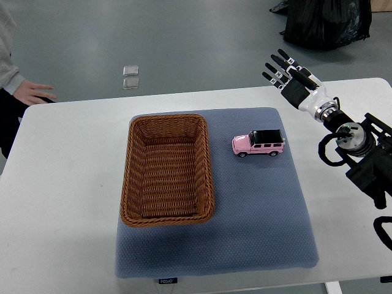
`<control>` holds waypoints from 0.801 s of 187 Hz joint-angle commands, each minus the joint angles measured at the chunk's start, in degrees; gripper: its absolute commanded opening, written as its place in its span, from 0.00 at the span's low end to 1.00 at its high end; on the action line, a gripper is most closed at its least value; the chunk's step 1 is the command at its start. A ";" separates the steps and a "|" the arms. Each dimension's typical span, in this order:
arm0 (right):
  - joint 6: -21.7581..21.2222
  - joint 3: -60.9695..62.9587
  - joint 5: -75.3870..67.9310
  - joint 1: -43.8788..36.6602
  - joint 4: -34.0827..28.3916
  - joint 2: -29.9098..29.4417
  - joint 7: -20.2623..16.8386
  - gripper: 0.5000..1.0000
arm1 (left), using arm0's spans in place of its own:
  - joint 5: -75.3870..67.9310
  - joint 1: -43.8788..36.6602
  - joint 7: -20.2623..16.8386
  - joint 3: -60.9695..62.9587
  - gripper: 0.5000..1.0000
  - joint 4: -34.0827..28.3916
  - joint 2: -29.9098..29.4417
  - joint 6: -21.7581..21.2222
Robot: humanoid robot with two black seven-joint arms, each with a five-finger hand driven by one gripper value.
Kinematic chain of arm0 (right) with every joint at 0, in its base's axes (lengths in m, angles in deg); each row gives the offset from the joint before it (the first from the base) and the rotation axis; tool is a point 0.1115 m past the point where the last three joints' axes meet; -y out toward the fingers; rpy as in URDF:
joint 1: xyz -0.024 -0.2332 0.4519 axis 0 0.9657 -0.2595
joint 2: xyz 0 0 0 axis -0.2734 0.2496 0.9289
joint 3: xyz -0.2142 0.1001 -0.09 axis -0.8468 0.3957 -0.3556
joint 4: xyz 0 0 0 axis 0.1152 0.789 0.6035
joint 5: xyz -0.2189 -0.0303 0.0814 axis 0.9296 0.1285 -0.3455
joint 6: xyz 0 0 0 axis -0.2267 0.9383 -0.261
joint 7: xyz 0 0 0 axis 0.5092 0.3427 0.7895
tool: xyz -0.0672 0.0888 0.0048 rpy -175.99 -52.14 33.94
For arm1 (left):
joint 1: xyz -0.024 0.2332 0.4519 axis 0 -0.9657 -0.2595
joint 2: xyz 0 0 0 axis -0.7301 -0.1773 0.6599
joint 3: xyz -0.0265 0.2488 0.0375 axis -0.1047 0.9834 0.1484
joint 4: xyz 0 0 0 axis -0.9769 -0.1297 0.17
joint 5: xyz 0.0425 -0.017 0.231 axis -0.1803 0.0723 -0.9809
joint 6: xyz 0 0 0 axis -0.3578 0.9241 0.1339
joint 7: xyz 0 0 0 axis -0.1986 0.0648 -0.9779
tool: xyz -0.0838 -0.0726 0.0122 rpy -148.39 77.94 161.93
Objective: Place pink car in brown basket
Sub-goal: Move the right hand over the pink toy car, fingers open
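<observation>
Right hand (286, 72) up near the far right edge of the table (67, 208), fingers spread and straight, holding nothing, arm reaching in from the right edge. Pink car (259, 143) with black roof on the grey mat (257, 226), near the mat's far right corner, on its wheels, nose pointing left, well apart from the hand. Brown basket (168, 168) on the mat's left half, just beside the car, nothing inside. Person's hand (33, 94) resting at the table's far left corner.
</observation>
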 commanded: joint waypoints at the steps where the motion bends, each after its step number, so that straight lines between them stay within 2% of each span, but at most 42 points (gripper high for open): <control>1: 0.00 -0.07 0.07 0.00 0.00 -0.02 0.01 0.83 | 0.01 0.00 0.00 -0.02 1.00 0.04 0.00 0.00; 60: -0.62 -0.95 9.39 -1.49 -0.79 0.51 -0.52 0.83 | 0.01 0.00 -0.09 -0.02 1.00 0.13 0.00 0.00; 89: -5.10 -7.89 23.97 -6.41 -1.05 3.67 -0.96 0.83 | 0.01 0.09 -0.09 -0.02 1.00 0.22 0.00 0.00; 99: -5.10 -7.89 23.98 -6.41 -1.05 3.67 -0.96 0.83 | 0.01 0.09 -0.09 -0.02 1.00 0.22 0.00 0.00; 100: -6.84 -11.46 29.98 -8.59 -2.18 6.28 -0.96 0.83 | 0.01 0.09 -0.09 -0.11 1.00 0.30 0.00 0.00; 115: -8.09 -16.76 38.73 -11.42 -7.72 10.35 -1.05 0.83 | 0.01 0.09 -0.09 -0.11 1.00 0.48 0.00 0.00; 150: -7.04 -28.45 57.81 -14.76 -23.55 19.05 -1.05 0.83 | 0.01 0.09 -0.09 0.06 1.00 0.65 0.00 0.18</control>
